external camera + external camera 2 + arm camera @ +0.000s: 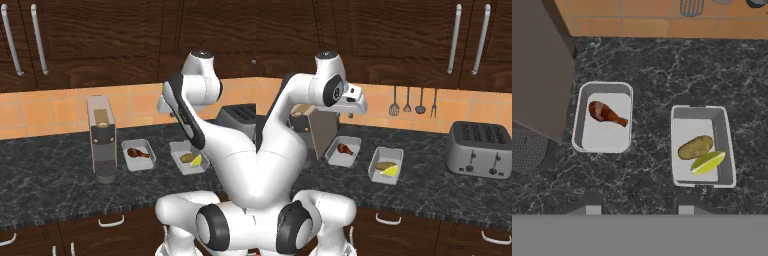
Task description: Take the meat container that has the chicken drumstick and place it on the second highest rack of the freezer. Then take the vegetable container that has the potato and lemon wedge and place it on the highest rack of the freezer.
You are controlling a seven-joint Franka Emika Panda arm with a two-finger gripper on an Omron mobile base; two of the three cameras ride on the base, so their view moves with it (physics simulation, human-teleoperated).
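Note:
The meat container [604, 137] is a shallow grey tray on the dark counter, holding a brown chicken drumstick [606, 113]. It also shows in the base views [134, 163] [338, 157]. To its right lies the vegetable container [687, 130] [177, 147] [387, 155], with the potato [695, 147] and the lemon wedge [708, 162] inside. My gripper [638, 209] [351, 114] hovers well above both trays, open, with nothing between its fingers. The freezer and its racks are out of view.
A coffee machine [101, 140] [318, 127] stands just left of the meat container. A toaster [481, 148] sits at the far right of the counter. Utensils [407, 102] hang on the tiled wall, under dark upper cabinets.

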